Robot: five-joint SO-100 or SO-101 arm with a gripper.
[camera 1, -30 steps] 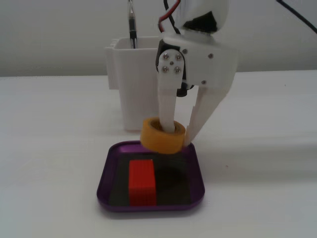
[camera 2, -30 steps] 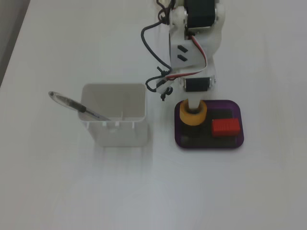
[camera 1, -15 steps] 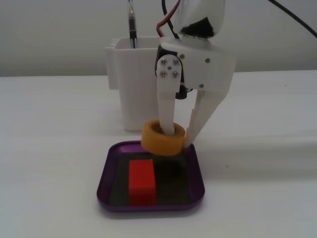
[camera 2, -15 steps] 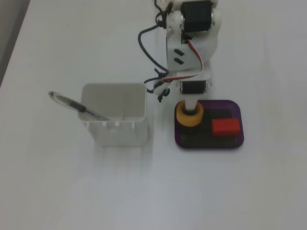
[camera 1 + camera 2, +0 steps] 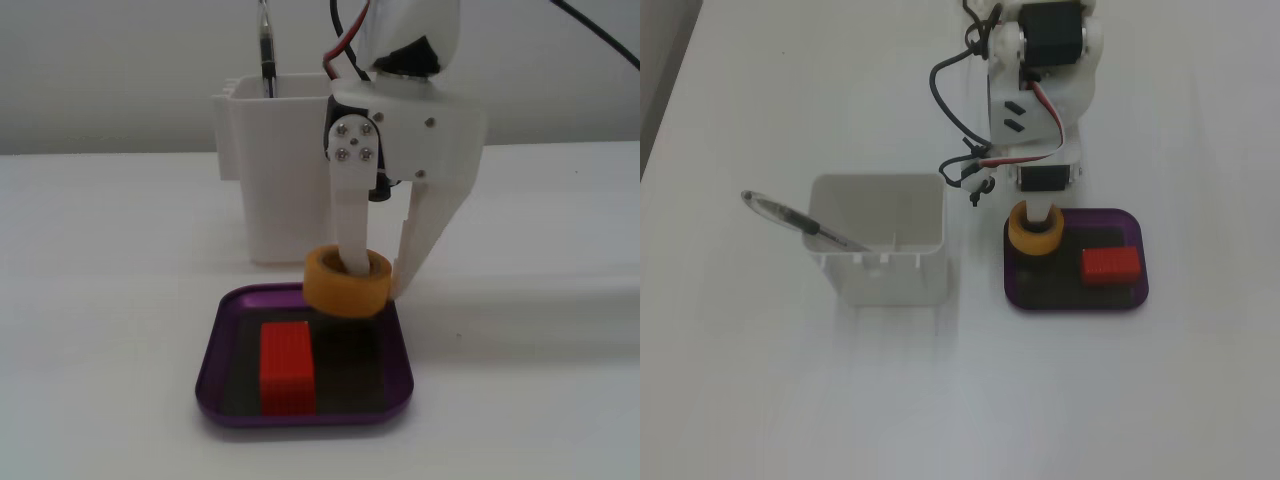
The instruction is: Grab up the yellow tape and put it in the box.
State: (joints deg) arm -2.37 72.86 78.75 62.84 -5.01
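Note:
The yellow tape (image 5: 340, 288) is a ring held in my gripper (image 5: 378, 280). One white finger (image 5: 350, 225) goes down through its hollow centre and the other presses its outer wall on the right. The roll hangs over the back edge of the purple box (image 5: 300, 415), low above it; I cannot tell whether it touches. In the fixed view from above, the tape (image 5: 1020, 232) sits over the left end of the box (image 5: 1076, 303), under the gripper (image 5: 1038, 222).
A red ribbed block (image 5: 287, 367) lies on the box's dark floor, also seen from above (image 5: 1110, 265). A tall white container (image 5: 270, 170) with a pen (image 5: 266, 50) stands right behind the box; from above the container (image 5: 878, 240) is left of it.

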